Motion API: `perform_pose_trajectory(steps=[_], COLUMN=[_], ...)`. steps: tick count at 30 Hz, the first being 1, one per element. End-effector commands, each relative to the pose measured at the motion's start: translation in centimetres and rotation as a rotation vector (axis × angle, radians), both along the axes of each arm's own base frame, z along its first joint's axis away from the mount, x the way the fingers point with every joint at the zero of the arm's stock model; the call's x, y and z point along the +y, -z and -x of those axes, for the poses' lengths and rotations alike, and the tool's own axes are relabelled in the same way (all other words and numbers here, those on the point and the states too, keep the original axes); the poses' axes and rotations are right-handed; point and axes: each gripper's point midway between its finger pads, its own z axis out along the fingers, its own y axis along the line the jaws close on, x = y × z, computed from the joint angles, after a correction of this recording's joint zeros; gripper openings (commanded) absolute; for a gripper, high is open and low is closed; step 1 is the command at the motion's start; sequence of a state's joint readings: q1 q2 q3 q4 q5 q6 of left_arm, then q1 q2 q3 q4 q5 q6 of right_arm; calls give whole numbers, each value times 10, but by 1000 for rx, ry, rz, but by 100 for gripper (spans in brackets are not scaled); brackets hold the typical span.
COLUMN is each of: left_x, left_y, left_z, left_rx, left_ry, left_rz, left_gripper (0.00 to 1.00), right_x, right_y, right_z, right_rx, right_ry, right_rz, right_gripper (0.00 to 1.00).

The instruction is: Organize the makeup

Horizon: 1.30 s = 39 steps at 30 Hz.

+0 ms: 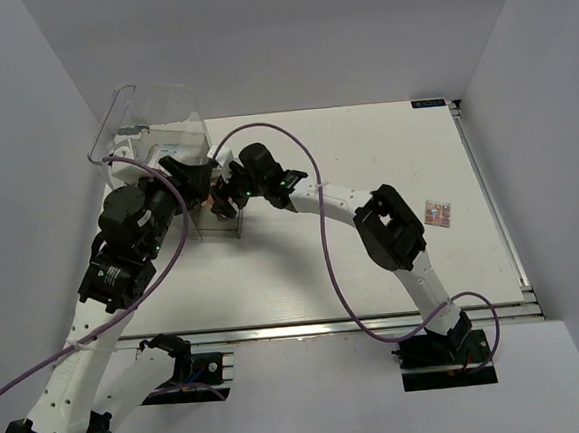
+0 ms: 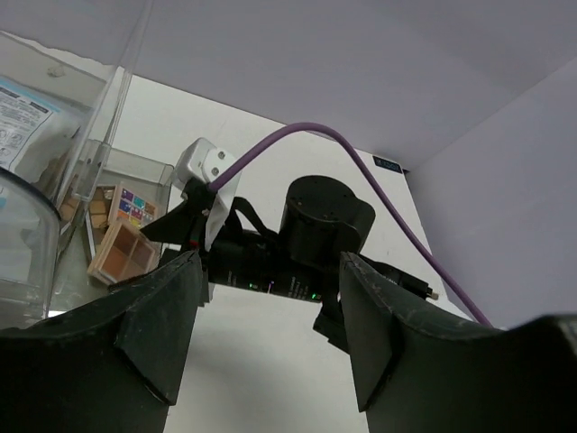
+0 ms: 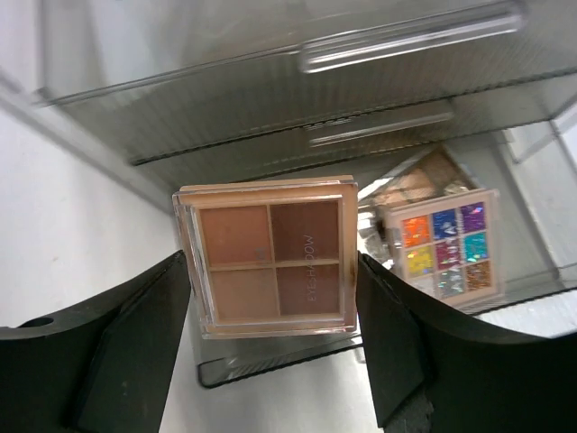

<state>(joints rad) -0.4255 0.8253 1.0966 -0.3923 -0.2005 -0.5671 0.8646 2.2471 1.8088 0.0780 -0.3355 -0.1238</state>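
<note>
A square eyeshadow palette (image 3: 269, 260) with four brown pans sits between my right gripper's (image 3: 270, 298) fingers, which touch both its sides, and it hangs over the front wall of a clear tray (image 3: 270, 365). Inside the tray lies a colourful palette (image 3: 446, 253) with a beige one (image 3: 422, 180) behind it. From the left wrist view the brown palette (image 2: 119, 257) tilts at the tray's edge beside the colourful palette (image 2: 133, 206). My left gripper (image 2: 269, 262) is open and empty, just left of the right gripper (image 1: 226, 199). A white-blue packet (image 2: 22, 117) stands in the clear bin (image 1: 151, 117).
One small colourful palette (image 1: 437, 213) lies alone on the table (image 1: 365, 160) at the right. The purple cable (image 1: 324, 244) loops over the middle. White walls close in the left, the back and the right.
</note>
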Motion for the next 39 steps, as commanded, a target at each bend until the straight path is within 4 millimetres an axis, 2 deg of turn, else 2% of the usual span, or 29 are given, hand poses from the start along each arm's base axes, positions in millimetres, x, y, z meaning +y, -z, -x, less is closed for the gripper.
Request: perform_pose_trajectory(steps=[1, 2, 3, 5, 6, 9, 10, 11, 18, 20, 21, 22, 23, 24, 25, 26, 27, 29, 30, 32, 33, 34, 35, 37, 38, 39], left_x=[5, 6, 6, 4, 3, 0, -1, -2, -9, -9, -10, -9, -9, -9, -9, -11, -12, -16, -18, -21, -24, -25, -27, -31, -33, -35], left_y=[12, 14, 13, 15, 14, 17, 17, 16, 21, 22, 21, 23, 22, 26, 27, 26, 33, 35, 38, 45, 47, 52, 55, 58, 60, 63], left_z=[3, 2, 2, 0, -1, -5, -6, -8, -14, -14, -14, -13, -13, -13, -12, -13, -13, -14, -15, -18, -18, -19, -22, -23, -24, -27], left_rx=[33, 38, 37, 42, 39, 45, 45, 40, 43, 43, 37, 39, 31, 35, 30, 21, 30, 25, 28, 36, 39, 46, 49, 50, 55, 62], left_ry=[-25, -26, -28, -24, -21, -13, -10, -9, 11, 12, 14, 12, 12, 12, 14, 20, 25, 41, 47, 56, 69, 74, 78, 95, 101, 104], left_rz=[-9, -11, -11, -16, -16, -23, -24, -22, -13, -11, -8, -8, -3, -4, 3, 9, 9, 21, 22, 21, 23, 21, 20, 21, 20, 18], left_gripper=[72, 72, 73, 73, 73, 74, 74, 74, 74, 74, 74, 74, 74, 74, 74, 74, 74, 74, 74, 74, 74, 74, 74, 74, 74, 74], right_x=[14, 14, 12, 9, 7, 3, 2, 1, -10, -21, -36, -46, -73, -90, -107, -126, -161, -213, -251, -328, -351, -374, -414, -448, -472, -482], right_y=[-43, -36, -27, -17, -12, 0, 1, 1, -14, -33, -50, -57, -43, -45, -68, -64, -43, -21, -9, 22, 29, 29, 48, 57, 59, 60], right_z=[-22, -24, -23, -23, -21, -12, -9, -7, 3, 1, -3, -5, -12, -16, -14, -19, -29, -29, -38, -26, -21, -15, 0, 21, 26, 30], right_rx=[-93, -95, -93, -106, -104, -99, -97, -97, -99, -132, -158, -166, -129, -119, -109, -76, -15, 96, 150, 274, 316, 335, 406, 479, 511, 537], right_ry=[64, 68, 67, 58, 51, 4, -11, -19, -46, -44, -14, -7, 25, 47, 75, 112, 185, 330, 428, 638, 709, 787, 891, 1000, 1061, 1113], right_rz=[-91, -76, -58, -31, -17, 23, 28, 33, 55, 70, 67, 59, 84, 77, 32, 36, 76, 190, 232, 346, 371, 391, 470, 496, 492, 474], right_gripper=[12, 17, 30, 43, 55, 74, 86, 89, 89, 89, 89, 89, 89, 89, 89, 89, 89, 89, 87, 85, 83, 82, 81, 81, 81, 81])
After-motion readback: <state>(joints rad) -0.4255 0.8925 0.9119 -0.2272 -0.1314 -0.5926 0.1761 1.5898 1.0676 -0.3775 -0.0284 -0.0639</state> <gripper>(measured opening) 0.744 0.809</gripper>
